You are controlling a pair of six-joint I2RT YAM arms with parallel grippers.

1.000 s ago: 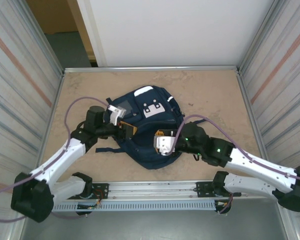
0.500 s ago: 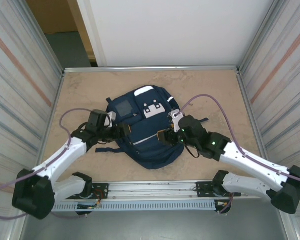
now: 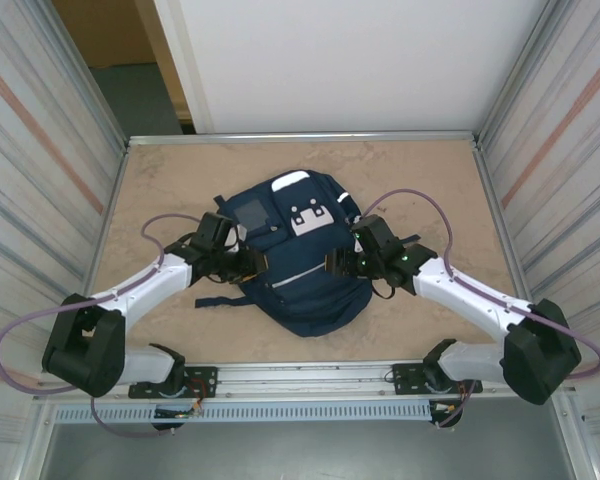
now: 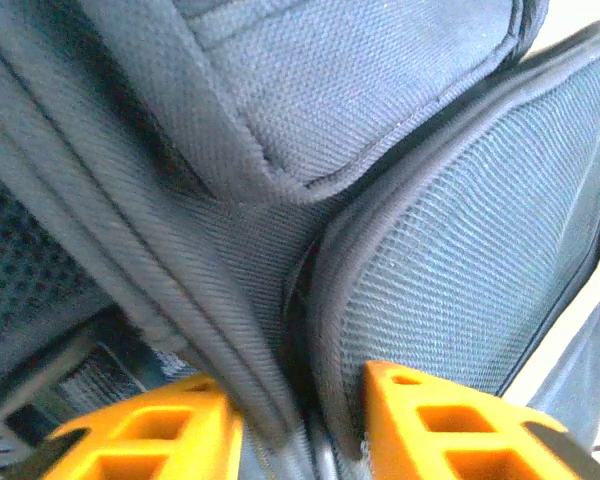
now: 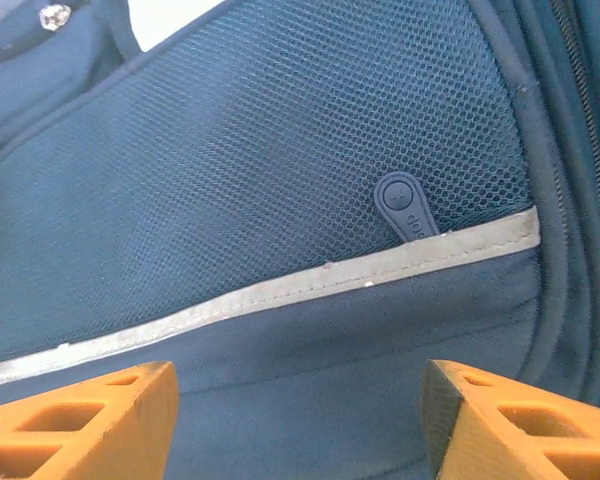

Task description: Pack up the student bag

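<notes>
The left tool [image 4: 298, 390] nips a seam fold of the student bag [image 3: 305, 295], seemingly to steady it, while the right tool [image 5: 300, 380] hovers open, empty.

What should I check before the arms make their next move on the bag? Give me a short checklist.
1. Bag lies flat on the table, front up: ok.
2. Left hand has a hold: ok, a seam fold at the bag's side is pinched in it.
3. Right hand has a hold: not ok, it is open over the mesh pocket, holding nothing.
4. Zip tab lies just ahead of the right hand: ok, not yet gripped.
5. Main compartment open: cannot tell.
</notes>
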